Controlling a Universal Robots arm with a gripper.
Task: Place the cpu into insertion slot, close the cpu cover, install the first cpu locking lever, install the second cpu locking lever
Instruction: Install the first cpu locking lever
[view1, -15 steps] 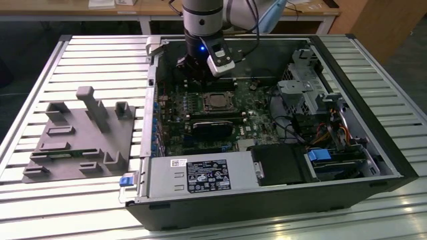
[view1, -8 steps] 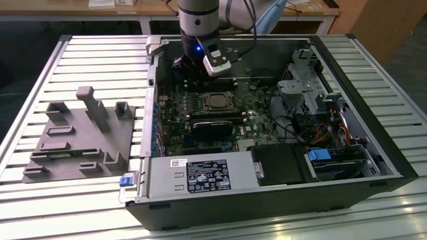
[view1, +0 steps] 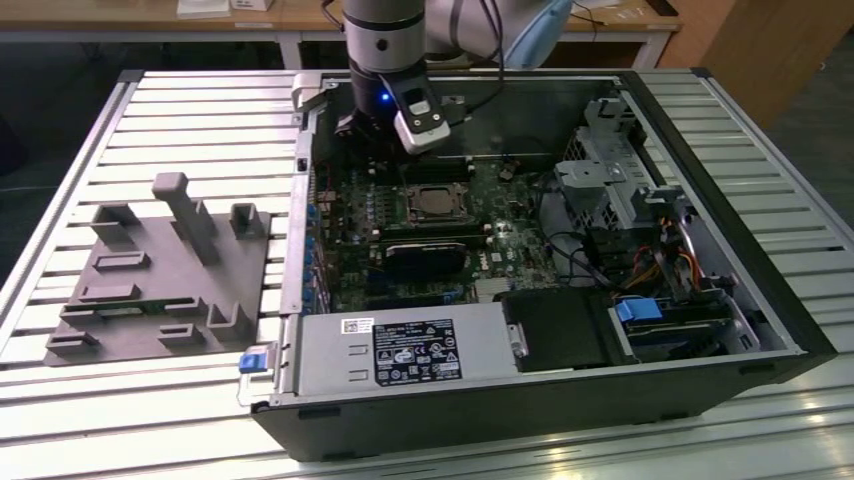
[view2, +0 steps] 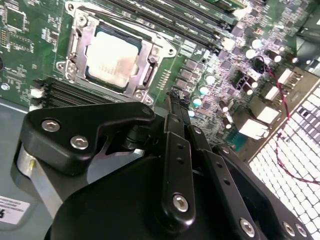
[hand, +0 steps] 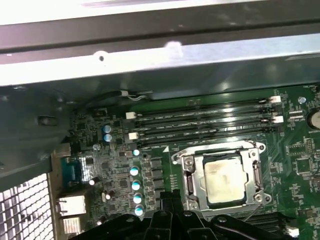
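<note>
Here, the gripper (view2: 172, 97) is hovering inside the computer case (view1: 747, 330), its fingers pressed together and gripping nothing. The cpu (view2: 112, 60) is lying flat in the insertion slot (hand: 177, 160), just beyond the fingertips and a little to one side of them, apart from the tool. The cpu cover (hand: 191, 185) is lying down over it, framing the pale metal top through its window, so placing and covering are reading as done. The work is judged to be standing at the locking-lever stage; whether either thin lever along the socket's edge is hooked is not showing clearly. That stage is calling for a narrow, closed tip brought against a thin wire arm, pressing it down and under its catch, with care being taken not to scrape the green motherboard (view2: 30, 30) or the memory slots (hand: 200, 120) flanking the socket.
</note>
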